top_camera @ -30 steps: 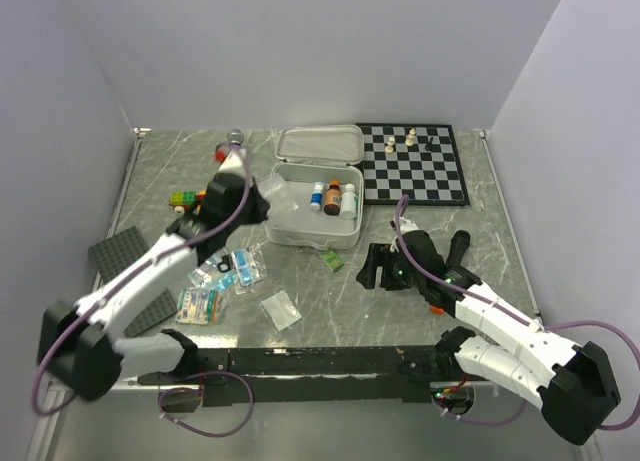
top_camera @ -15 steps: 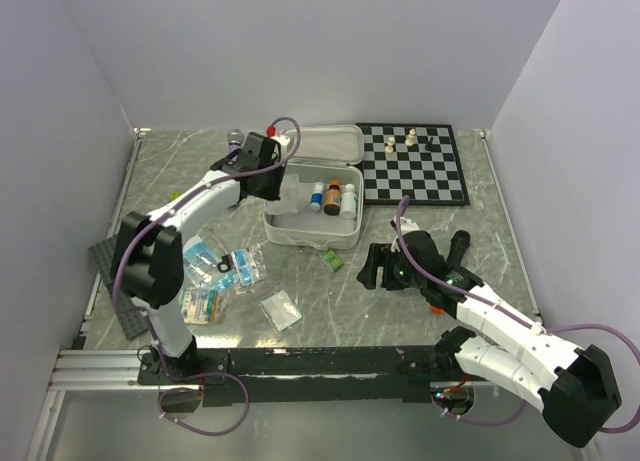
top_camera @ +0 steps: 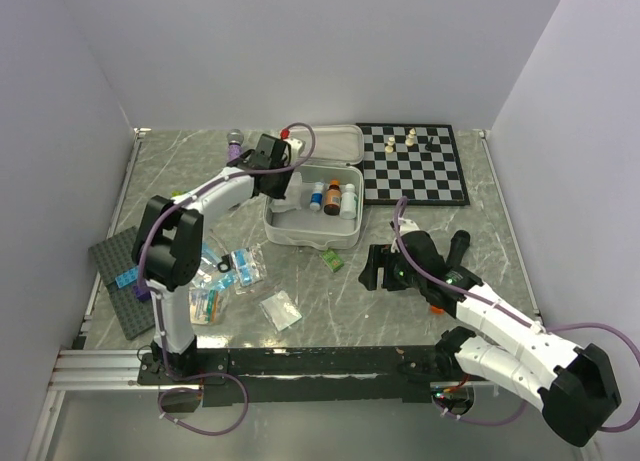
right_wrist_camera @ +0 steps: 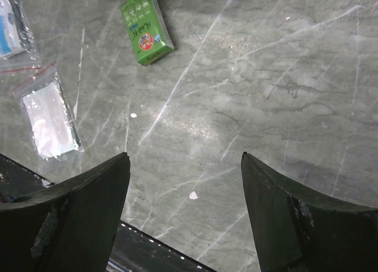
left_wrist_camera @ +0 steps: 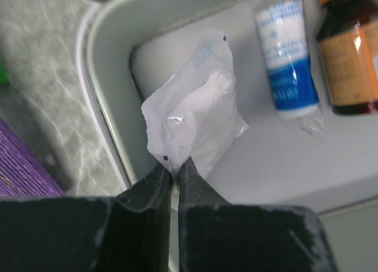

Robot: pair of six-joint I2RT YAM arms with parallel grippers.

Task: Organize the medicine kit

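The white medicine kit (top_camera: 300,231) lies open mid-table, lid (top_camera: 320,144) hinged back. Inside stand a small blue-and-white bottle (top_camera: 317,195), a brown bottle (top_camera: 332,197) and a white bottle (top_camera: 348,201). My left gripper (top_camera: 283,184) is over the kit's back left corner, shut on a clear packet of white gauze (left_wrist_camera: 195,115) that hangs into the tray (left_wrist_camera: 106,95). The blue-and-white bottle (left_wrist_camera: 284,65) and brown bottle (left_wrist_camera: 351,53) also show in the left wrist view. My right gripper (top_camera: 372,271) is open and empty above bare table, near a small green box (right_wrist_camera: 146,28).
A chessboard (top_camera: 412,163) with a few pieces lies at the back right. Several clear sachets (top_camera: 225,276) and a white packet (top_camera: 280,309) lie front left of the kit. A grey baseplate (top_camera: 125,276) and a purple microphone (top_camera: 234,141) are at the left.
My left arm swung from left of the kit to over its back left corner, carrying the gauze packet into the tray. The right arm has not moved.
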